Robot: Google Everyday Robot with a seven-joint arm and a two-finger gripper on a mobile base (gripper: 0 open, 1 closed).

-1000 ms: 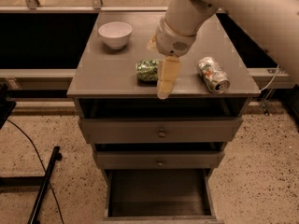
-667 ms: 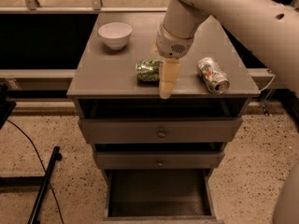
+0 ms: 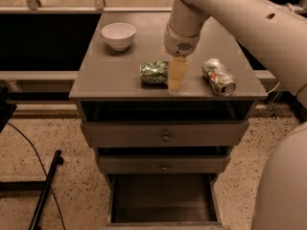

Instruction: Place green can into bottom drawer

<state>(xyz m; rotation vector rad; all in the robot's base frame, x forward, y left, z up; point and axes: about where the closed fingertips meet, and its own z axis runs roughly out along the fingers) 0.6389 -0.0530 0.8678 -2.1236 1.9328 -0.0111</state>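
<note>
The grey worktop [image 3: 108, 75] carried 3 things. A white bowl [image 3: 118, 35] stood upright at its back left. The green can [image 3: 153, 73] lay on its side near the front middle. A silver can [image 3: 219, 76] lay on its side at the front right, well apart. The gripper [image 3: 176, 76] hung over the worktop between the 2 cans, just beside the green can.

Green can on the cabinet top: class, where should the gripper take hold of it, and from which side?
Probably grip the green can across its middle, coming from above. It lies on its side, ends pointing along the cabinet's front edge, so its front and back sides are free. The gripper hangs by its right end in the picture.
</note>
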